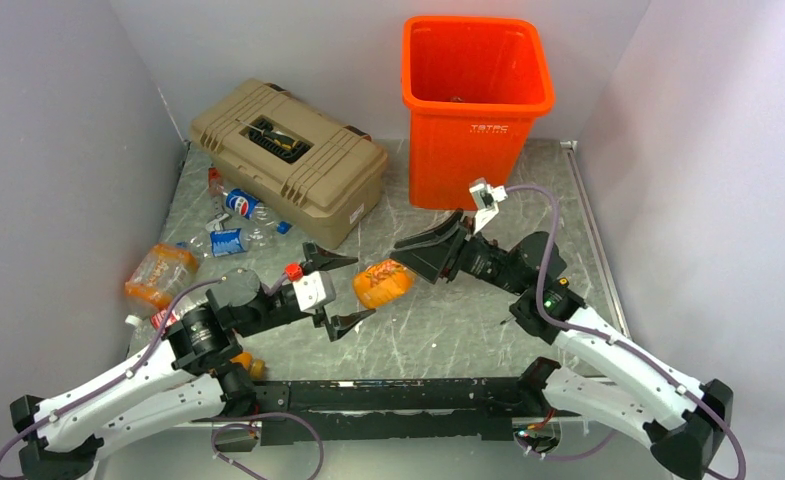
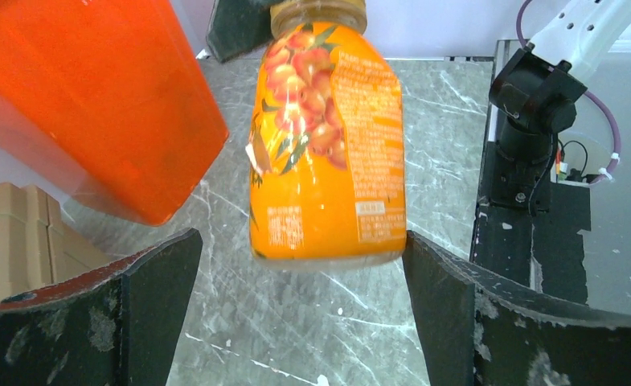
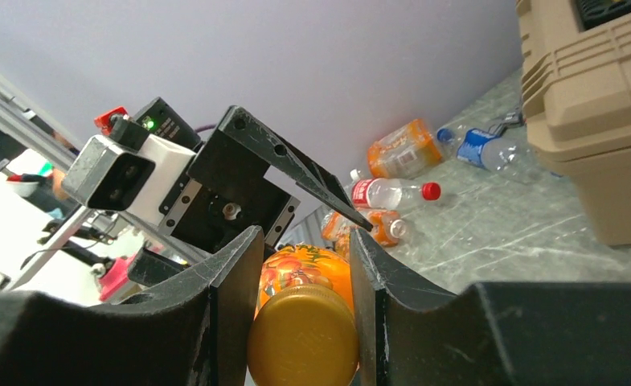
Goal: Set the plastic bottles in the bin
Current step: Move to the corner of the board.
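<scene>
- The orange juice bottle point(image 1: 383, 284) hangs above the desk point(image 1: 448, 340) at the middle of the top view, lying roughly level between your two arms, with its cap point(image 3: 304, 346) toward the right arm.
- Your right pincer point(image 1: 416, 265) is pinching the bottle at the cap and neck. The right wrist view shows a finger pressed on either side of the yellow cap.
- Your left pincer point(image 2: 304, 265) stands spread wide around the bottle's base. One finger is well clear and the other is just beside the base; I cannot tell whether it touches.
- The bin point(image 1: 468, 160) stands at the upper middle of the top view, behind the right arm, with its mouth open.
- Handling, as a judgement: the bottle is thin plastic, so the body would dent and slide under a hard squeeze, and the glossy printed sleeve looks slippery. The neck and cap are the stiff part, so that is the sounder place to hold.
- I cannot tell whether the bottle is full. If it is, expect the base to droop from a grip at the neck alone.
- More bottles point(image 1: 193, 250) lie at the left of the top view, beside the tan toolbox point(image 1: 288, 160).
</scene>
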`<state>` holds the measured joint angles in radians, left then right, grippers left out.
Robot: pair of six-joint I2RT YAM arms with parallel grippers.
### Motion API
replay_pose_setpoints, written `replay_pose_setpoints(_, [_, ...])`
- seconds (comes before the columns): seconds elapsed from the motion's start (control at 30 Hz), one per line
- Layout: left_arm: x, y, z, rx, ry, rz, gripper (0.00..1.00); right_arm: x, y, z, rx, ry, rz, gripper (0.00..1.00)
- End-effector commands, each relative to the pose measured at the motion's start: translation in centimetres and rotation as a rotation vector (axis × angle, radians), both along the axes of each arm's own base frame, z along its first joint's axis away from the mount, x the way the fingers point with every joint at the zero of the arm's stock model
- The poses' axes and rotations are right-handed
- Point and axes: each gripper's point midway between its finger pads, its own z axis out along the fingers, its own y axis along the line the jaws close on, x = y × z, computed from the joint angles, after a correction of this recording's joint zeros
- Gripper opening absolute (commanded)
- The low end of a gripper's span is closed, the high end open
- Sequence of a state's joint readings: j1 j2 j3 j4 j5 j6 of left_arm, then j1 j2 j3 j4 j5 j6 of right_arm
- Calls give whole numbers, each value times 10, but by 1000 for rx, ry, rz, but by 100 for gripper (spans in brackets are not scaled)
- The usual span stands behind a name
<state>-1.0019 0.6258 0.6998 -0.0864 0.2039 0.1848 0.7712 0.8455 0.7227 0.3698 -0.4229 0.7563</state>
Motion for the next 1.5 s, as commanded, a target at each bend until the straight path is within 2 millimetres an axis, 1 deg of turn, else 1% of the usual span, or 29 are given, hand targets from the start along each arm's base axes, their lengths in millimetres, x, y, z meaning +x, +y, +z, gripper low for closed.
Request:
replay_pose_setpoints(0.0, [2, 7, 24, -76, -29, 30, 99, 0, -18, 43, 8, -137, -94, 0])
replay_pose_setpoints(0.13, [1, 8, 27, -82, -39, 29, 100, 4, -24, 60, -14, -180, -136, 0])
replay_pose_setpoints(0.23, [0, 8, 27, -84, -37, 22, 99, 8, -25, 67, -15, -187, -161, 0])
replay_pose_setpoints(0.33, [3, 10, 28, -82, -34, 41, 99, 22, -38, 78, -22, -196, -273, 0])
replay_pose_setpoints(0.4, [6, 12, 29, -86, -34, 66, 100, 38, -55, 91, -55, -227, -409, 0])
replay_pose_setpoints(0.43, [9, 14, 30, -92, -37, 85, 99, 48, -67, 102, -56, -240, -495, 0])
replay_pose_setpoints(0.47, [12, 15, 31, -98, -38, 102, 99, 54, -81, 119, -47, -254, -579, 0])
replay_pose_setpoints(0.5, [14, 17, 32, -103, -40, 116, 99, 63, -91, 126, -51, -259, -654, 0])
replay_pose_setpoints(0.53, [15, 17, 33, -104, -42, 125, 100, 68, -103, 144, -34, -273, -728, 0])
replay_pose_setpoints(0.6, [19, 19, 34, -107, -38, 146, 99, 85, -126, 165, -21, -272, -891, 0])
replay_pose_setpoints(0.7, [22, 20, 33, -99, -26, 166, 99, 107, -152, 191, -1, -285, -1104, 0])
replay_pose_setpoints(0.73, [22, 21, 33, -97, -22, 170, 99, 118, -151, 197, -13, -297, -1151, 0])
replay_pose_setpoints(0.83, [24, 21, 31, -99, -18, 179, 100, 146, -157, 222, -50, -345, -1317, 0])
replay_pose_setpoints(0.93, [27, 20, 28, -91, -11, 193, 99, 188, -165, 237, -100, -367, -1446, 0])
replay_pose_setpoints(0.97, [29, 19, 27, -85, -9, 197, 99, 208, -165, 236, -127, -358, -1470, 0])
replay_pose_setpoints(1.0, [30, 19, 25, -76, -7, 204, 99, 227, -169, 235, -154, -351, -1504, 0])
replay_pose_setpoints(1.03, [32, 19, 24, -70, -3, 210, 100, 240, -177, 242, -166, -350, -1550, 0])
replay_pose_setpoints(1.07, [33, 18, 23, -62, -2, 212, 99, 258, -179, 236, -216, -346, -1596, 0])
replay_pose_setpoints(1.1, [35, 20, 22, -55, 0, 228, 99, 272, -182, 233, -254, -342, -1638, 0])
replay_pose_setpoints(1.17, [40, 24, 21, -49, -1, 261, 99, 297, -178, 220, -331, -357, -1672, 0])
replay_pose_setpoints(1.27, [42, 27, 21, -50, -8, 282, 99, 322, -169, 208, -405, -384, -1684, 0])
replay_pose_setpoints(1.3, [43, 28, 21, -48, -11, 287, 99, 330, -166, 201, -428, -383, -1681, 0])
replay_pose_setpoints(1.4, [44, 28, 20, -42, -14, 292, 99, 352, -160, 170, -470, -335, -1656, 0])
replay_pose_setpoints(1.47, [44, 28, 21, -41, -12, 295, 100, 366, -158, 146, -500, -293, -1636, 0])
